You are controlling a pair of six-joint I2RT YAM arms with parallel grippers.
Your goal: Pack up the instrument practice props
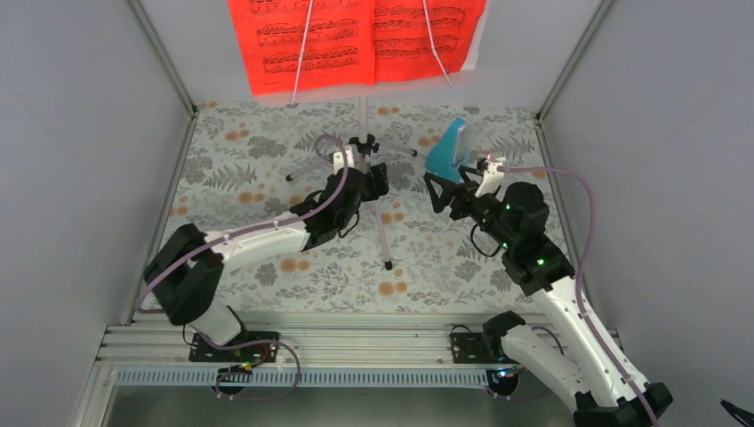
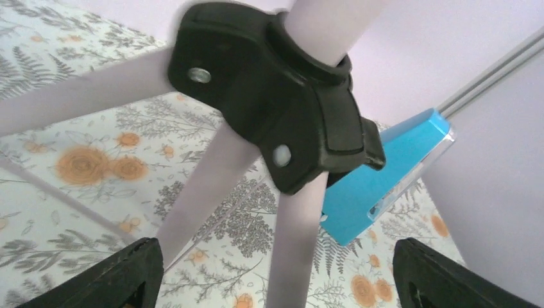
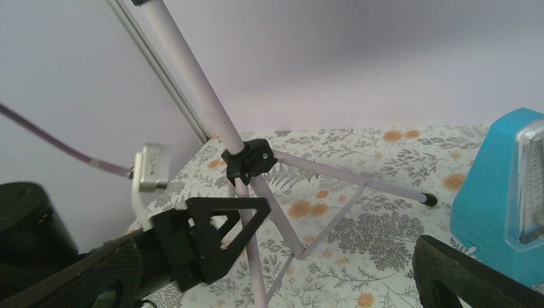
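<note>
**Stand upright, both grippers released**

The music stand [image 1: 362, 114] stands on its tripod at the middle of the table's [image 1: 240, 169] far edge. The red sheets [image 1: 307, 40] rest on its desk, so nothing looks packed yet. The left arm stretches low and forward, and the left gripper [image 2: 276, 273] is spread wide astride the legs below the hub, grasping nothing. The right gripper [image 3: 282, 269] gapes just beside the turquoise metronome [image 1: 447, 151] near the far right corner, probably lining up a grasp.

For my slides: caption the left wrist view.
Open left gripper flanks the music stand at its tripod hub, turquoise metronome behind.
</note>
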